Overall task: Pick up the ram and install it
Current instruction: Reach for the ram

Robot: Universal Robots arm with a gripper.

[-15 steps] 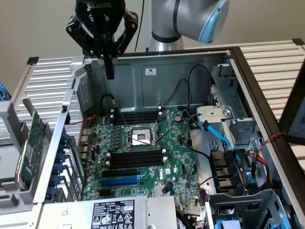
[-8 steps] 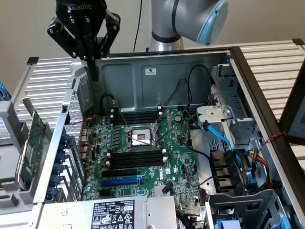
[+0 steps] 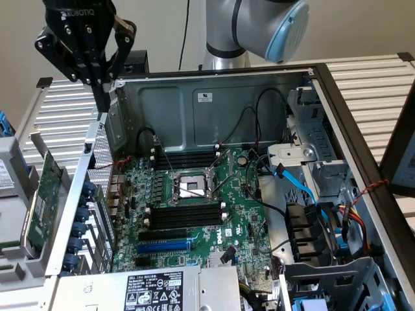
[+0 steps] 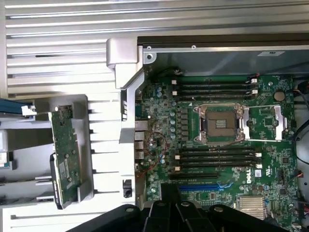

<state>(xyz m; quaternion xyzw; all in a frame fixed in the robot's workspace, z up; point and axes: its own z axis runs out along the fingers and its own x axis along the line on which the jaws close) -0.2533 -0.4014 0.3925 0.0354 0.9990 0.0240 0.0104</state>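
My black gripper (image 3: 104,102) hangs high over the case's back corner at the exterior view's left. Its fingers meet in one dark tip with nothing seen between them. In the wrist view the gripper (image 4: 170,193) juts out over the motherboard's edge. Two banks of empty black memory slots (image 3: 185,217) (image 4: 215,157) flank the bare CPU socket (image 3: 188,188). A thin dark teal strip with a white end (image 4: 17,107) lies beside the grey holder; I cannot tell whether it is the ram. The ram is otherwise out of view.
A larger green expansion card (image 3: 40,201) (image 4: 65,154) stands in a grey holder (image 3: 65,214) outside the case wall. Inside the open case (image 3: 214,103) are black cables, blue cables (image 3: 295,184) and a drive cage. A labelled power supply (image 3: 155,291) sits at the front.
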